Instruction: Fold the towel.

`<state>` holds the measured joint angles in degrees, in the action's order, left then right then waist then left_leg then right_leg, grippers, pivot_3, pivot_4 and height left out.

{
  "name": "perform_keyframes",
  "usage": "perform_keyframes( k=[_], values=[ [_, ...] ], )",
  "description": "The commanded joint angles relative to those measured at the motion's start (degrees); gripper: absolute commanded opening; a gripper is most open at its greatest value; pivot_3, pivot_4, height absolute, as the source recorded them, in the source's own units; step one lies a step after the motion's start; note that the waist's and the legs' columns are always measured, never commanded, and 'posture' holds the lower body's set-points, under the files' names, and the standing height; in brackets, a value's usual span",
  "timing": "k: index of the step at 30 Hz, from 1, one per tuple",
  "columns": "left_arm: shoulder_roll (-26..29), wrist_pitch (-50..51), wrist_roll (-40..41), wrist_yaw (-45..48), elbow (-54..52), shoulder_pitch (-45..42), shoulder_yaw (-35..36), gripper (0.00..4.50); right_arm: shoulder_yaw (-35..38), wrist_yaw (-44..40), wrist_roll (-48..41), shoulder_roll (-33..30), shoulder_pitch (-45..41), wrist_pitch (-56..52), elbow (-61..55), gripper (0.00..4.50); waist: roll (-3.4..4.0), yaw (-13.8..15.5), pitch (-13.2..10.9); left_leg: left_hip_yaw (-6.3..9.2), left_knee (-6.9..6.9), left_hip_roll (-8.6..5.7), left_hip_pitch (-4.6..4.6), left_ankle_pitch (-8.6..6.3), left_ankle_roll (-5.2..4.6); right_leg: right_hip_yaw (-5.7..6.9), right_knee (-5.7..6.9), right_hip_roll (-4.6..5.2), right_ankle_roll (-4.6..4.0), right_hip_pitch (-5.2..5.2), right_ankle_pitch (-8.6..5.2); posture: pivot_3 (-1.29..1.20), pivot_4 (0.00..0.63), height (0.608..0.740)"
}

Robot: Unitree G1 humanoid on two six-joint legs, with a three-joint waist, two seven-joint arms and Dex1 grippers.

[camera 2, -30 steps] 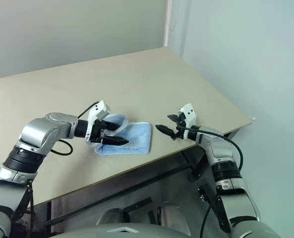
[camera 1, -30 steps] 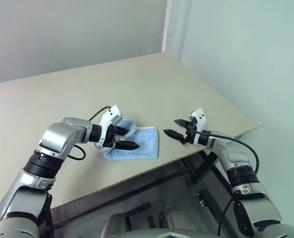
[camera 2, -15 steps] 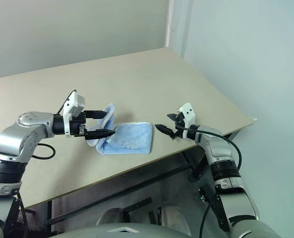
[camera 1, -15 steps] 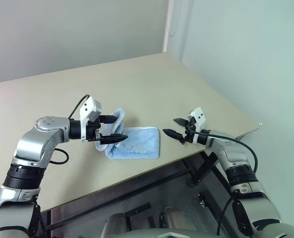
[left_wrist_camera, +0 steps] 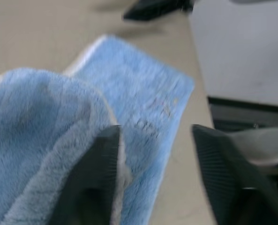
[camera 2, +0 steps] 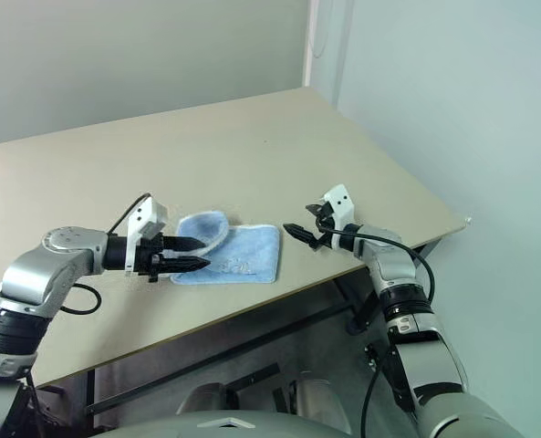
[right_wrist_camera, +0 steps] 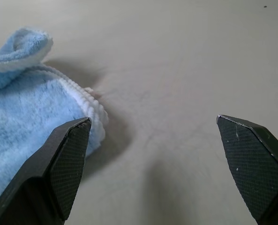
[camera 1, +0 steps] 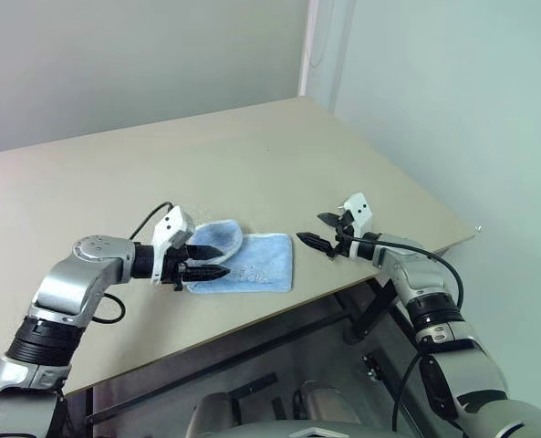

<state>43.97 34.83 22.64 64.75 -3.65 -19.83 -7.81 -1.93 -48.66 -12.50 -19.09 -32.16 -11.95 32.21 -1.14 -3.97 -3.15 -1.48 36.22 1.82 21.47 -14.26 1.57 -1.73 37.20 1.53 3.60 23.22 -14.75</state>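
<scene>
Handling small light blue terry towel (camera 1: 247, 265), lying partly folded near front edge of beige counter (camera 1: 252, 155): soft, light, limp. You take hemmed corners. Left tool (camera 1: 208, 262) half-closed at raised flap, grip uncertain. Right tool (camera 1: 320, 232) released, just beside towel.

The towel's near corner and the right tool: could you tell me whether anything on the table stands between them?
Nothing visible does. The right tool hovers open, apart from the towel, with bare table between them. The left tool is at the towel's opposite, raised end.
</scene>
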Motion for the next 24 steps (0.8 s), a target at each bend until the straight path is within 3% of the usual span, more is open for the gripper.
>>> perform_keyframes(
  k=[1, 3, 7, 15, 19, 24],
  values=[
    [1.22, -3.67, -4.41, -1.13, 0.41, 0.49, -1.34, 0.83, 0.45, 0.08, 0.41, -0.34, -0.48, 1.41, -1.00, 4.50, 0.00, -0.06, 0.00, 0.00, -0.01, 0.00, 0.00, 0.00, 0.00, 0.00, 0.00, -0.01, 0.00, 0.00, 0.00, 0.00, 0.000, 0.740],
    [1.64, -4.55, -6.11, -1.23, 0.49, 0.79, -2.26, 0.06, 0.20, 0.24, 0.98, -0.47, 0.00, 1.55, -1.31, 4.50, 0.00, 0.01, 0.00, 0.00, -0.03, 0.01, -0.01, 0.00, 0.00, 0.00, 0.01, -0.01, 0.00, 0.02, 0.01, 0.00, 0.000, 0.740],
    [1.38, -5.63, -8.35, -2.44, 1.18, 0.23, -2.41, 0.02, 0.49, 0.34, 1.20, -0.45, 0.54, 1.46, -1.78, 4.50, 0.00, 0.05, 0.00, 0.00, 0.00, 0.01, 0.00, 0.00, 0.00, 0.00, 0.01, 0.01, -0.01, 0.01, -0.01, 0.00, 0.000, 0.740],
    [2.79, -1.39, 1.14, 0.64, -1.01, 0.64, 7.93, 0.02, 0.86, 0.26, 1.17, -0.80, 0.83, 1.19, -2.23, 4.50, 0.01, -0.06, 0.00, -0.01, 0.01, 0.02, -0.01, 0.00, 0.00, 0.00, 0.02, 0.00, -0.01, 0.01, 0.00, 0.00, 0.000, 0.740],
    [6.84, -2.23, 1.57, 1.15, 1.22, 2.61, 13.10, 0.02, 0.79, 0.35, 1.20, -0.72, 0.96, 1.21, -2.25, 4.50, 0.01, -0.12, 0.00, 0.01, -0.02, 0.03, -0.02, 0.00, 0.00, 0.00, 0.03, -0.03, 0.01, 0.03, 0.00, 0.00, 0.000, 0.740],
    [11.99, -11.00, -2.43, 4.58, 5.34, 8.62, 13.62, 0.02, 0.63, 0.50, 1.43, -0.28, 0.27, 1.81, -1.03, 4.50, 0.05, -0.06, -0.02, -0.04, -0.05, 0.04, -0.06, 0.00, 0.00, -0.01, 0.02, 0.01, -0.03, 0.03, -0.01, 0.00, 0.000, 0.740]
  ],
)
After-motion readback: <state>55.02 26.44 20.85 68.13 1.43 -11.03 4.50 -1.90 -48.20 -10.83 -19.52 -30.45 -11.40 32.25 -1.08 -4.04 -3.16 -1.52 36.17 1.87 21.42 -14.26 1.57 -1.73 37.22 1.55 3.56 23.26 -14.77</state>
